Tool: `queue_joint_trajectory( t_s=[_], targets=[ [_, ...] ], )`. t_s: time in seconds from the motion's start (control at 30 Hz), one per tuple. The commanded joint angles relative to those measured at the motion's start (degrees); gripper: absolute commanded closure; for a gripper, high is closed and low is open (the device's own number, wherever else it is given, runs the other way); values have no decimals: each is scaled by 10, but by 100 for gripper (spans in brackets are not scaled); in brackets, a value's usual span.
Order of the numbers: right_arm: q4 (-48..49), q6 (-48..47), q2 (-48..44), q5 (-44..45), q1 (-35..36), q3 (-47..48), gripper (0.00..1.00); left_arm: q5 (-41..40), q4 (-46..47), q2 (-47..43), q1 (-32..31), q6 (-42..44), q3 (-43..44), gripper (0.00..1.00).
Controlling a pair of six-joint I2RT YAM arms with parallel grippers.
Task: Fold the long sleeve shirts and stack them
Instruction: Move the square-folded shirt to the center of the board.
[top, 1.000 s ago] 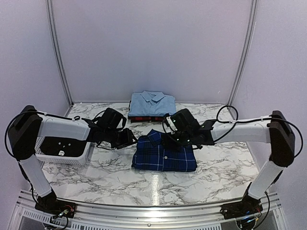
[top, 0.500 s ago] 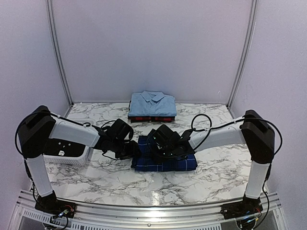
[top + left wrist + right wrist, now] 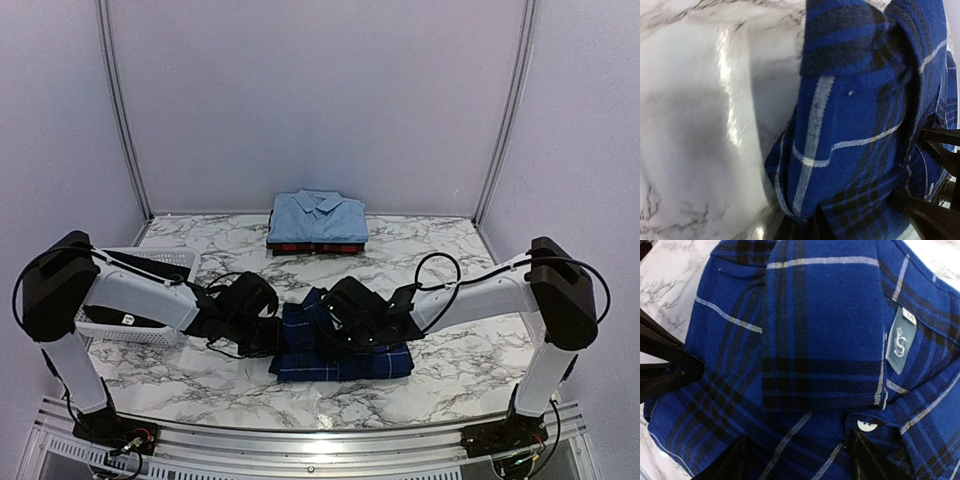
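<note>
Both arms lower than half second ago. Right gripper (image 3: 797, 460) spread wide over navy plaid shirt (image 3: 820, 330) collar. Left gripper (image 3: 802, 229) at shirt's left edge; cannot tell grip.

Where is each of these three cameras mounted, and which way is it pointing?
Top external: above and behind the arms, looking down at the marble table; both arms show, bases nearest.
Left wrist: on the left arm, looking close at the navy plaid shirt edge; the left gripper barely shows.
Right wrist: on the right arm, facing the shirt's collar; the right gripper fingers frame it.
Shared: all three see that shirt.
</note>
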Motion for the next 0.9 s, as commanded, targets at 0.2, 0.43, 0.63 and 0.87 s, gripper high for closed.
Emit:
queue_joint_trajectory(
  t_s=[0.2, 0.43, 0.63, 0.87],
  targets=[
    [22, 91, -24, -102, 69, -35, 34, -21, -38, -123, -18, -58, -148, 91],
    [-25, 84, -63, -57, 71, -5, 32, -24, -73, -173, -26, -56, -143, 75],
    [-25, 52, -136, -44, 28, -2, 32, -116, -171, -244, -20, -22, -78, 51],
    [19, -18, -161, -69, -102, -3, 33, -124, -190, -194, 60, 65, 29, 46]
  ],
)
